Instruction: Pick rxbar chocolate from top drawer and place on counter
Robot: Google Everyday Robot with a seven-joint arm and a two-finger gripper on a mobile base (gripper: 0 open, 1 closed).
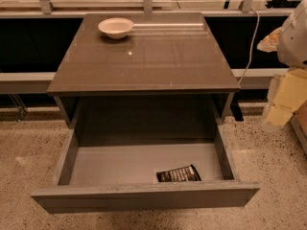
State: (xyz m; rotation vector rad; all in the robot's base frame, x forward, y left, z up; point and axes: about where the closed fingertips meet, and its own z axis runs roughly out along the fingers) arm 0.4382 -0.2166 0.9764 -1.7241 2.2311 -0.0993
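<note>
bowl (116,28): white, rear-left on tabletop (158,63), a glossy dark slab. Under it, top drawer (144,198) stands open toward cam, grey inside. rxbar chocolate (179,174): black wrapper w/ white text, flat on drawer bottom, front-right area, just behind front panel, slightly skewed. end effector (283,107): far right edge of view, beside cabinet, over speckled floor, well apart from bar & drawer. Open/closed: can't tell.
</note>
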